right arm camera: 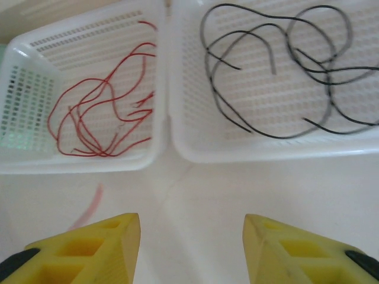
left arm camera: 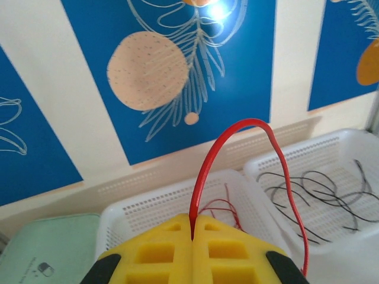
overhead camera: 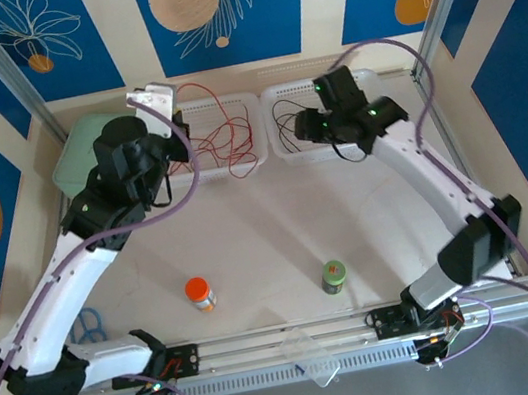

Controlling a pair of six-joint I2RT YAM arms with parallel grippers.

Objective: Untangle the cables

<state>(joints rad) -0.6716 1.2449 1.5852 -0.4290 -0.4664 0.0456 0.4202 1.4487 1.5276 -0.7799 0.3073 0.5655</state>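
Bare surface (overhead camera: pixel 249 230) lies open before two far-edge baskets. Left jaws clench a red cable (left arm camera: pixel 249 121) that arches up. Right jaws hang released over the surface, near the black cables (right arm camera: pixel 206 59) in the right basket (right arm camera: pixel 266 151).

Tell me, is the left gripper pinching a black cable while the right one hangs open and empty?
No, the cable pinched in the left gripper is red, not black; the left wrist view shows it. The right gripper is open and empty.
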